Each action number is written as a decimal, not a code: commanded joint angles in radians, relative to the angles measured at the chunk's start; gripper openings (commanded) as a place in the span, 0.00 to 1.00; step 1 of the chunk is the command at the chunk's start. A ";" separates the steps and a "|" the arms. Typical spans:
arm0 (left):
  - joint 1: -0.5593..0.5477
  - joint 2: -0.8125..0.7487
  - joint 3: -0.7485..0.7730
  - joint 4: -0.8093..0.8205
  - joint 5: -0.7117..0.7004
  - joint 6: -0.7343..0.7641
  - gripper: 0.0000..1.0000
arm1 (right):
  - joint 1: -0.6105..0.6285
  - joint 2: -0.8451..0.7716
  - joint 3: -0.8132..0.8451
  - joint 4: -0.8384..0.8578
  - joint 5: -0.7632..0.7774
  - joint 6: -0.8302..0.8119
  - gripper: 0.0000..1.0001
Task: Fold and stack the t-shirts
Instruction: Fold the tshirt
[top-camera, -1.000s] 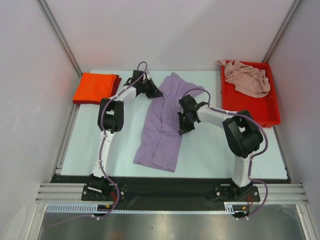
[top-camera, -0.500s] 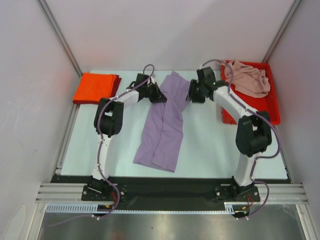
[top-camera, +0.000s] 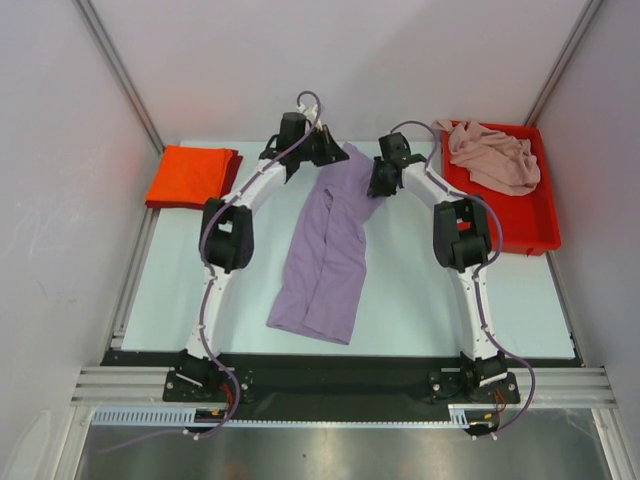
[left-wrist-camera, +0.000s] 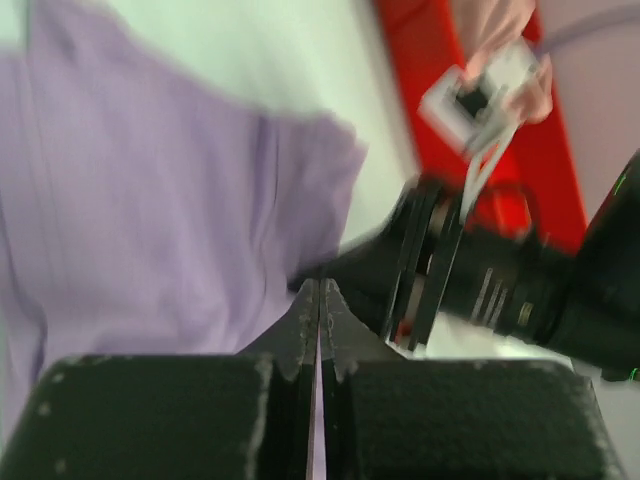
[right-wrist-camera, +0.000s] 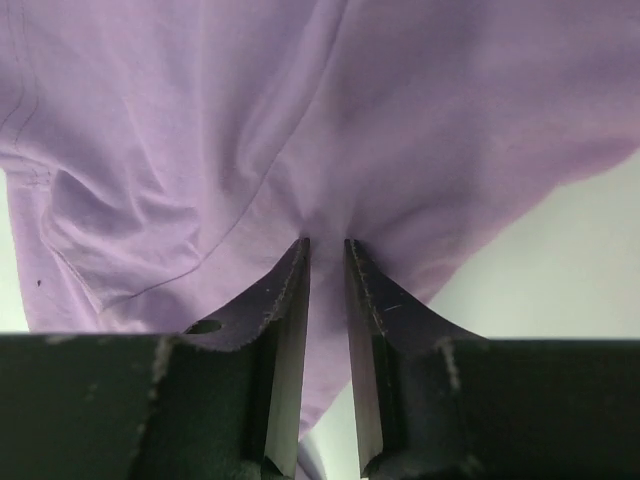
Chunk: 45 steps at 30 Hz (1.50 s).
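Observation:
The lavender t-shirt (top-camera: 325, 250) lies folded lengthwise down the middle of the table, its top end between both grippers. My left gripper (top-camera: 328, 152) is at the shirt's far left corner; in the left wrist view its jaws (left-wrist-camera: 320, 285) are shut and empty, raised above the lavender cloth (left-wrist-camera: 150, 200). My right gripper (top-camera: 377, 185) sits on the far right edge; its fingers (right-wrist-camera: 327, 240) stand narrowly apart with puckered lavender cloth (right-wrist-camera: 300, 100) pinched between the tips. The orange-red t-shirt (top-camera: 190, 175) lies folded at the far left. The pale pink t-shirt (top-camera: 495, 155) is crumpled in the tray.
A red plastic tray (top-camera: 500, 215) stands at the far right, also seen in the left wrist view (left-wrist-camera: 420, 60). The right arm's black wrist (left-wrist-camera: 500, 280) is close beside my left fingers. White walls enclose the table on three sides.
The right arm swung from the shirt's middle to its far right edge, opened, then closed on the cloth. The left gripper, still shut, moved up and farther back and right.

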 joint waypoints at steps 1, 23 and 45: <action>-0.012 0.165 0.221 0.003 0.012 -0.052 0.00 | -0.012 -0.035 0.007 0.072 0.026 -0.001 0.25; 0.053 0.271 0.222 -0.260 -0.421 -0.380 0.00 | -0.014 -0.183 -0.048 -0.002 0.007 0.007 0.29; 0.080 0.197 0.172 0.136 -0.036 -0.256 0.08 | 0.071 0.092 0.156 0.104 -0.145 -0.024 0.30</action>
